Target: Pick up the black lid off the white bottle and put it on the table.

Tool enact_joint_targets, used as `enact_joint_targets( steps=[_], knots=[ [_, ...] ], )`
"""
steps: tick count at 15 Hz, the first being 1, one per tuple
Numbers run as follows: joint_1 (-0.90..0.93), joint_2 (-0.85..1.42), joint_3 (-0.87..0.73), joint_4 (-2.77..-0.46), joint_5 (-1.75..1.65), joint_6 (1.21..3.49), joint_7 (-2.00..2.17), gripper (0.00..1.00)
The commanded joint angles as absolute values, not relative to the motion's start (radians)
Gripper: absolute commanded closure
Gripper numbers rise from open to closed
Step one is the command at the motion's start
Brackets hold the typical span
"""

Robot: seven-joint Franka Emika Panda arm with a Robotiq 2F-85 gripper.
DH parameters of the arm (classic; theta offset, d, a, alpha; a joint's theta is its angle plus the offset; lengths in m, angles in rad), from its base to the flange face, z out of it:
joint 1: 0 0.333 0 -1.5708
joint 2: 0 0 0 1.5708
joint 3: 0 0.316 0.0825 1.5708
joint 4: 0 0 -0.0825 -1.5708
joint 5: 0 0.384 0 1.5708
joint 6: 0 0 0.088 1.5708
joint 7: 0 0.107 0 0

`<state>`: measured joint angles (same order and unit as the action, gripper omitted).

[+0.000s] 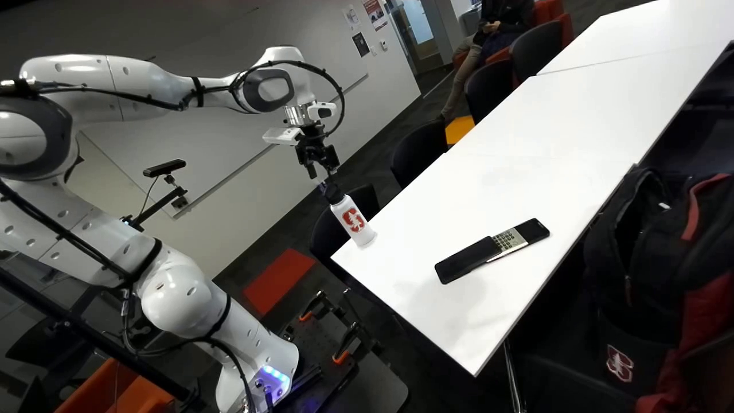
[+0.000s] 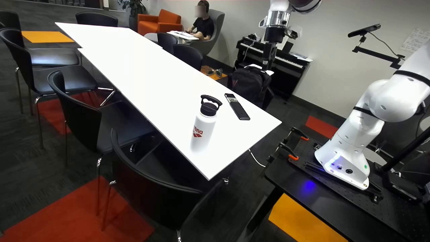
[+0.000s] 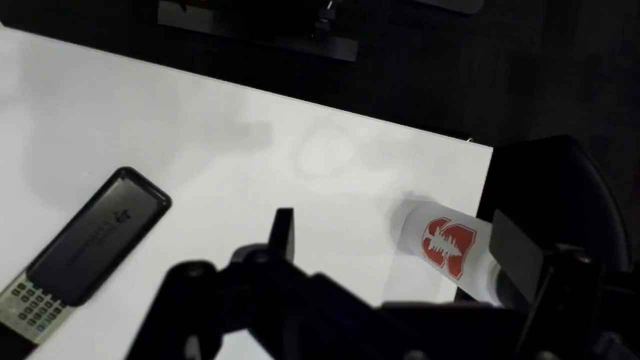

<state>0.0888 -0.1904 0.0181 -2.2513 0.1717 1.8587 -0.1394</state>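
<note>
The white bottle (image 1: 352, 222) with a red mark stands upright near a corner of the white table (image 1: 516, 166). It also shows in an exterior view (image 2: 202, 132) and in the wrist view (image 3: 450, 245). The black lid (image 2: 209, 108), with a loop handle, is on the bottle's top; it shows in an exterior view (image 1: 333, 194) too. In the wrist view the lid (image 3: 509, 287) is partly hidden behind the right finger. My gripper (image 3: 400, 245) is open and empty. It hangs higher than the lid and apart from it, as an exterior view (image 2: 267, 65) shows.
A black calculator with a sliding cover (image 1: 493, 250) lies on the table, also in the wrist view (image 3: 95, 245). Black chairs (image 2: 77, 117) stand along a long table side. A backpack (image 1: 648, 258) is by the opposite side.
</note>
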Motion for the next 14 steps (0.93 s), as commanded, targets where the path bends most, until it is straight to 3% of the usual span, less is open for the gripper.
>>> enact_joint_targets(
  steps=[1, 5, 14],
  knots=[
    [0.142, -0.229, 0.109, -2.296, 0.12, 1.972, -0.139, 0.0],
    [0.202, -0.23, 0.2, -2.33, 0.049, 2.127, -0.114, 0.0],
    [0.217, -0.152, 0.209, -2.263, 0.064, 2.128, -0.093, 0.0]
  ],
)
